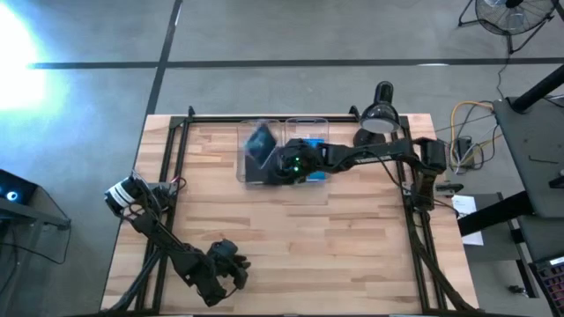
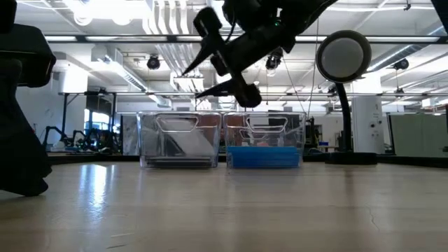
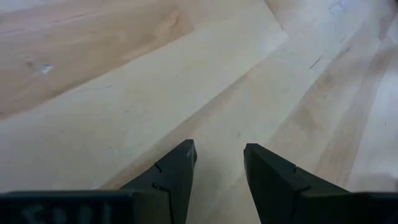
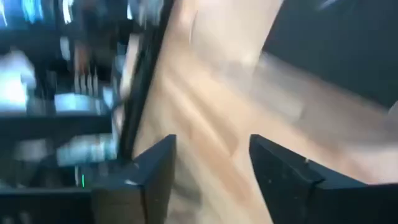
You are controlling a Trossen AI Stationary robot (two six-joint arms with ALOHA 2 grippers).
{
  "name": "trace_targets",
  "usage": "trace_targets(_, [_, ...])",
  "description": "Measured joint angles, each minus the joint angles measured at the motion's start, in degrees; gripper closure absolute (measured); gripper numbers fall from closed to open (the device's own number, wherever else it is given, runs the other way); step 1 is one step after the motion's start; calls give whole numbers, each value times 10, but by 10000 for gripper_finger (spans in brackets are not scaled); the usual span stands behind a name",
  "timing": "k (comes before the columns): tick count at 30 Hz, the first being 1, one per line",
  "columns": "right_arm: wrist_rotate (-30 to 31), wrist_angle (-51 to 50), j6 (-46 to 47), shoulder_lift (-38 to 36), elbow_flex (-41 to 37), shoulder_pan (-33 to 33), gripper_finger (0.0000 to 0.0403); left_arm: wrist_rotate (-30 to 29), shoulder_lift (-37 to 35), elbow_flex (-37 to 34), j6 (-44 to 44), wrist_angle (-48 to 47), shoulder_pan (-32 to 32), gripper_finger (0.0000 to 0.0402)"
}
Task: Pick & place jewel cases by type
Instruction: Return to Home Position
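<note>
Two clear bins stand side by side at the table's far middle. The left bin (image 1: pixel 256 151) (image 2: pixel 178 140) holds dark cases (image 2: pixel 178 162) lying flat on its floor, and one case (image 1: pixel 261 141) leans inside it. In the right bin (image 1: pixel 308 132) (image 2: pixel 264 136), bright blue cases (image 2: pixel 264 157) (image 1: pixel 317 174) lie stacked flat. My right gripper (image 1: pixel 278 165) (image 2: pixel 192 84) (image 4: pixel 211 162) hovers above the bins, open and empty, its fingers pointing toward the table's left. My left gripper (image 1: pixel 231 264) (image 3: pixel 219 162) waits open and empty over bare wood near the near edge.
A desk lamp (image 1: pixel 379 114) (image 2: pixel 343 56) stands at the far right, close to the right arm. Black frame rails (image 1: pixel 172 150) run along the table's left and right sides. Bare wood (image 1: pixel 335 238) lies between the bins and the near edge.
</note>
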Motion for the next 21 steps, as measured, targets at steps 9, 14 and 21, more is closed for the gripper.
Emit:
trace_targets(9, [-51, -238, -162, -67, 46, 73, 162, -4, 0, -2, -24, 2, 4, 273])
trace_targets(14, [44, -343, -203, -86, 33, 163, 166, 18, -2, -11, -53, 7, 25, 273])
trace_targets(21, [142, -374, -155, -106, -18, 290, 183, 120, -33, -18, 137, 83, 87, 273])
